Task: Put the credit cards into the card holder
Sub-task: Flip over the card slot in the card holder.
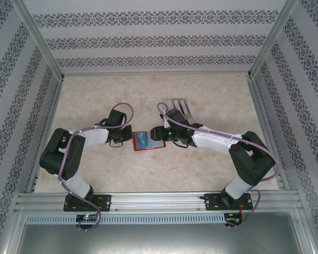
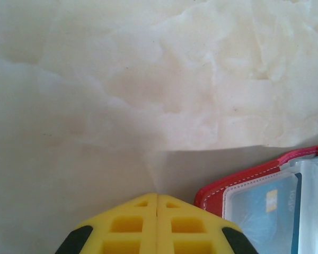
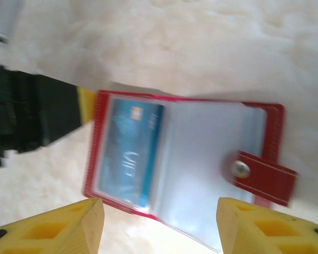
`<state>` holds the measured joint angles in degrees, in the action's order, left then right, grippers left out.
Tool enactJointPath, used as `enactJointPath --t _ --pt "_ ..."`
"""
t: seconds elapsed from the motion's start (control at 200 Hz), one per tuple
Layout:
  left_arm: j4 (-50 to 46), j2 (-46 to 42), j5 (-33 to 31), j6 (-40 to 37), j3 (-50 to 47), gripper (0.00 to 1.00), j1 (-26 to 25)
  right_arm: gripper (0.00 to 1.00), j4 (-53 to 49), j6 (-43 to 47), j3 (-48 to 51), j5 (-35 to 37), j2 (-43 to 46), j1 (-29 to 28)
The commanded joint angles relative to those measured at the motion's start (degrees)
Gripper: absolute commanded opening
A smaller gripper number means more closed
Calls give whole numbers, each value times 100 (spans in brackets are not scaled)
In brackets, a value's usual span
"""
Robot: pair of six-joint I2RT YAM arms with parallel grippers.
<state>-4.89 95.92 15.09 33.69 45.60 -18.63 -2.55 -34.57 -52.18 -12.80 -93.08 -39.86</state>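
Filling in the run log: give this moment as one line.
left gripper shut beside open card holder | right gripper open above it | blue card inside | cards in grey rack on table

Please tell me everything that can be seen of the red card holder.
The card holder is a small red booklet, leather-like with pale stitching. It lies open and flat on the table between the two arms. Inside are greyish clear plastic pockets; one holds a blue card. A red tab with a metal snap sticks out from one edge. The shut left fingers sit at the opposite edge; contact is unclear. The open right fingers hover near it without touching it.
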Motion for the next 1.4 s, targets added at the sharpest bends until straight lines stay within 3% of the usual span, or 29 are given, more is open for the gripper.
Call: enactJointPath --t 0.0,0.425,0.964,1.399 --pt "-354 367 354 67 -282 0 -48 60 -163 9 182 148 -21 84" --pt "-408 300 318 35 -297 0 -53 59 354 -172 -23 -533 -732 40" --pt "-401 235 279 40 -314 0 -52 48 395 -77 -193 -879 -575 -45" --pt "-363 -3 233 48 -472 0 188 48 509 -34 -651 -1136 -932 -345"
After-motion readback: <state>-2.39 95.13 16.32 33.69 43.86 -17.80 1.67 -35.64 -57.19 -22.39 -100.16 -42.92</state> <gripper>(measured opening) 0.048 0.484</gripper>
